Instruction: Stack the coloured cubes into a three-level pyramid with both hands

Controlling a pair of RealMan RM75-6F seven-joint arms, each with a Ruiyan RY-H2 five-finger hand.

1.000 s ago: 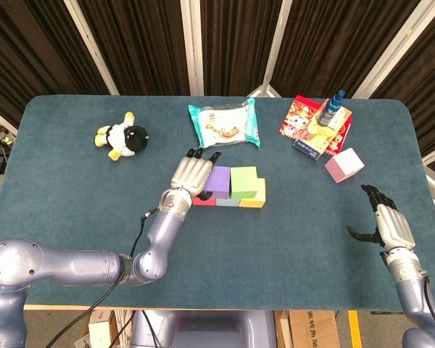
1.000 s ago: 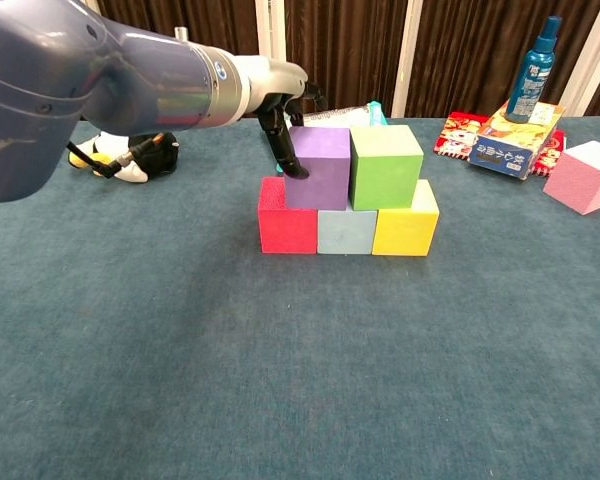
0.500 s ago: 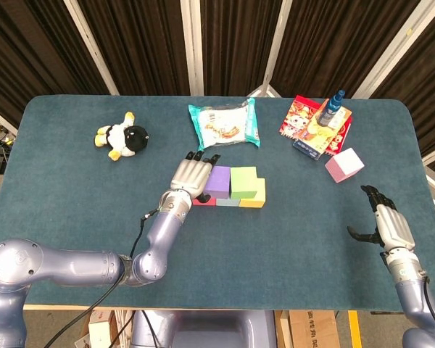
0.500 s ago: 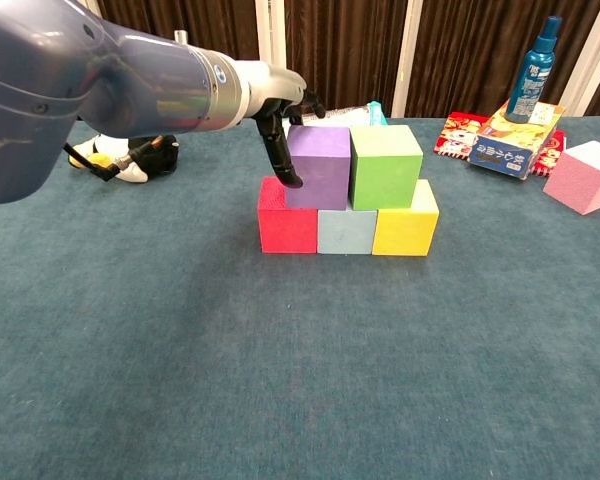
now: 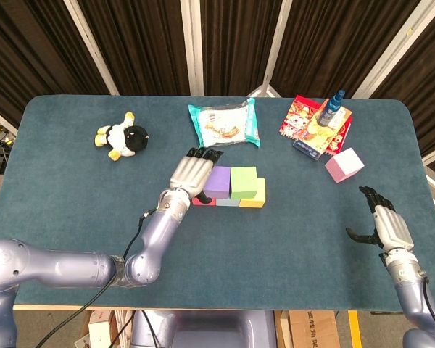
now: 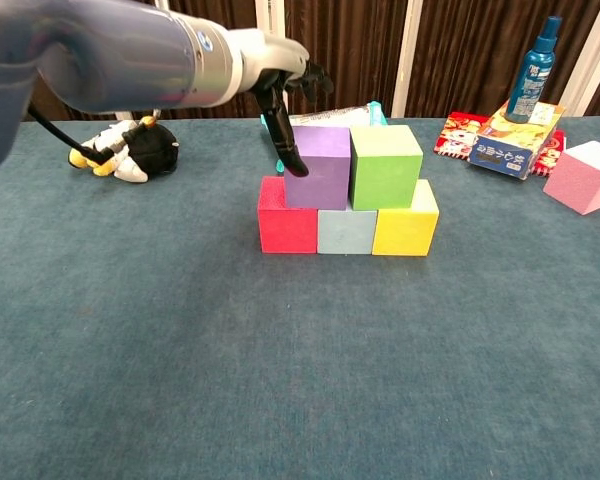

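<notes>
Closest to the camera in the head view, the right hand (image 5: 386, 227) hangs low over the table (image 5: 80, 188), fingers spread and holding nothing. The pink cube (image 5: 344, 164), the last piece by the look of it, sits well beyond that hand, toward the far edge, next to the snack packs (image 5: 313, 123) with the spray bottle (image 5: 334, 106) on top. I'd say the good move is to reach forward, come down over the cube so the fingers bracket two opposite faces, and lift straight up.

Further out, the left hand (image 6: 290, 95) is at the stack, fingers apart and carrying nothing, one fingertip (image 6: 298, 168) at the front face, near the left edge, of the purple cube (image 6: 320, 165). That cube and the green cube (image 6: 385, 165) sit on the red cube (image 6: 285, 228), grey cube (image 6: 346, 231) and yellow cube (image 6: 406, 227). Ease that hand away sideways so nothing gets bumped.

Hard to tell: the head view hides most of the bottom row under the top two, the chest view doesn't catch the right hand at all, and whether the fingertip presses or only brushes the purple cube I can't say.
</notes>
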